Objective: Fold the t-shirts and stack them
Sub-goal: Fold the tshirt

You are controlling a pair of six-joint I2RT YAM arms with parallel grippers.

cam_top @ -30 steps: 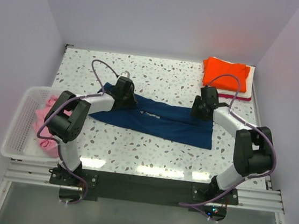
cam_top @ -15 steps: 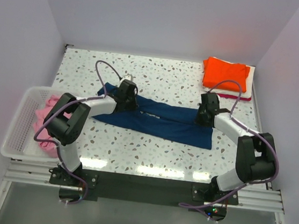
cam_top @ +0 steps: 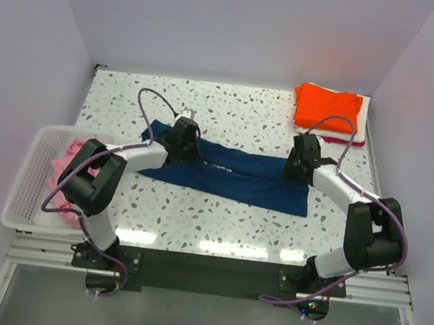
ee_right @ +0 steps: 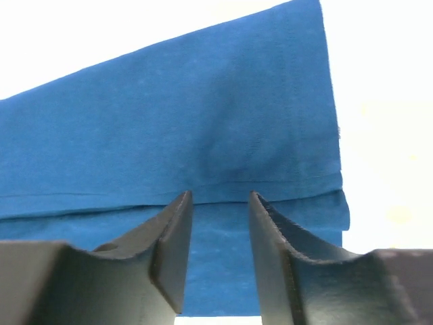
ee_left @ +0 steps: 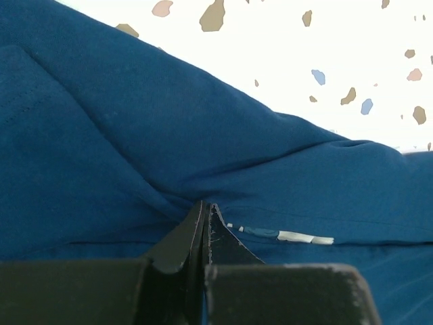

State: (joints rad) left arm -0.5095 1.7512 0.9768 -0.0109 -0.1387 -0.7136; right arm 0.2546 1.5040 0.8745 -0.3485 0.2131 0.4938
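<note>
Left hand (cam_top: 182, 139) is low over the left end of the navy shirt (cam_top: 231, 176), its arm bent at the elbow and reaching in from the near-left. Right hand (cam_top: 302, 158) is low over the shirt's right end, its arm reaching in from the near-right.

The navy shirt lies as a long band across the middle of the speckled bench (cam_top: 231, 105). Well beyond its right end, in the far corner, a folded orange shirt (cam_top: 328, 106) tops a stack, with a red shirt (cam_top: 333, 140) edge showing beneath. Off its left end a white basket (cam_top: 21, 195) holds a pink shirt (cam_top: 66, 163). Plain pale walls (cam_top: 217, 21) enclose the bench on three sides.

Left hand (ee_left: 205, 206): fingers pressed together on a pucker of navy cloth, a pale print (ee_left: 281, 235) just beside the tips. Right hand (ee_right: 220, 196): a narrow gap between the fingers, nothing gripped, tips at the shirt's hem.
</note>
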